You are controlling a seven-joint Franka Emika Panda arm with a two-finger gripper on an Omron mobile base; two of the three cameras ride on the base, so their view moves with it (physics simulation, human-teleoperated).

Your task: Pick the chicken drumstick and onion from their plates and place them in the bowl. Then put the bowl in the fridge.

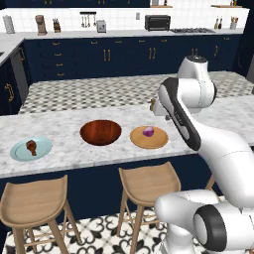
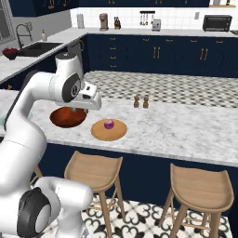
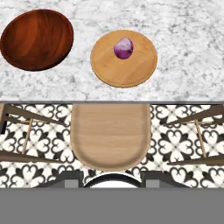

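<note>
On marble counter: bowl, onion on wooden plate.

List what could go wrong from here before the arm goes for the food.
1. The onion is small and round on a flat wooden plate; a slightly off-centre pinch may roll it onto the counter.
2. The chicken drumstick lies on the blue plate beyond the bowl, so the long reach risks brushing the bowl.
3. The tool hangs over the stool, off the counter's edge, so it may clip the edge coming in.
</note>
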